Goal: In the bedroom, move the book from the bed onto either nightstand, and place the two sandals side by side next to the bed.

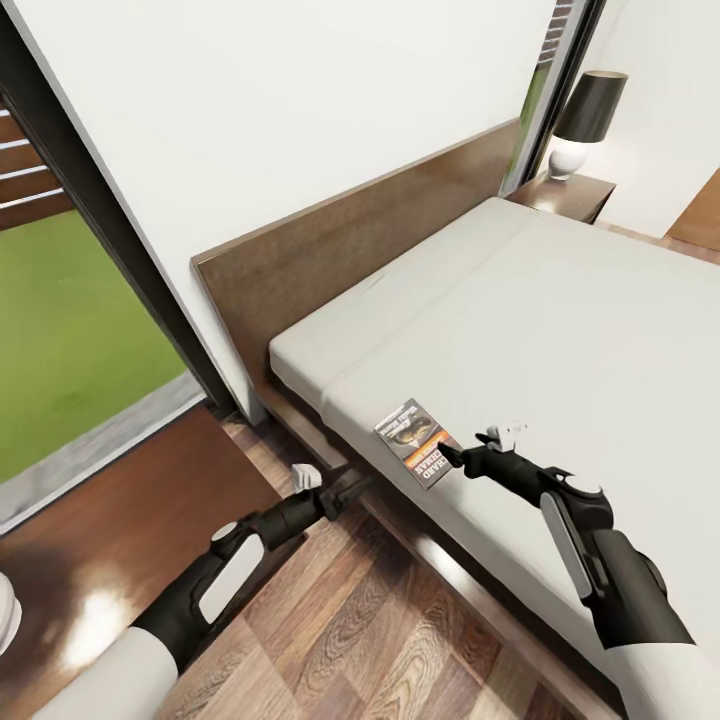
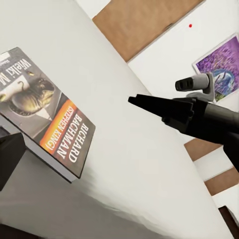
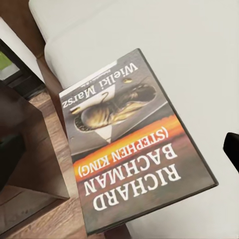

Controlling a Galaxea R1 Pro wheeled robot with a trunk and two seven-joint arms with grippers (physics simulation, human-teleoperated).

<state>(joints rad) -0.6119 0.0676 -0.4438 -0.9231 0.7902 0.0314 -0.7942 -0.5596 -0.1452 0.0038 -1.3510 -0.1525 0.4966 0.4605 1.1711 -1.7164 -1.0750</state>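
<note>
reaching for the book at the bed edge

the book (image 1: 418,441) is lying flat on the bed (image 1: 560,330), near its edge. the right gripper (image 1: 458,458) is sitting at the book's 4 o'clock corner, fingers apart, holding nothing. it should be sliding one finger under the overhanging corner. the left gripper (image 1: 345,488) is hovering over the floor (image 1: 350,620); i cannot tell its fingers. the right wrist view is showing the title lettering; the head view is showing a far nightstand (image 1: 565,195).

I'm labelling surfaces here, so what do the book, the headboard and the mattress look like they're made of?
Book: paperback, likely glossy card, printed cover, thin pale page edge. Headboard: brown wood or veneer, matte, faint grain. Mattress: plain light grey, probably fabric, no sheen.
</note>
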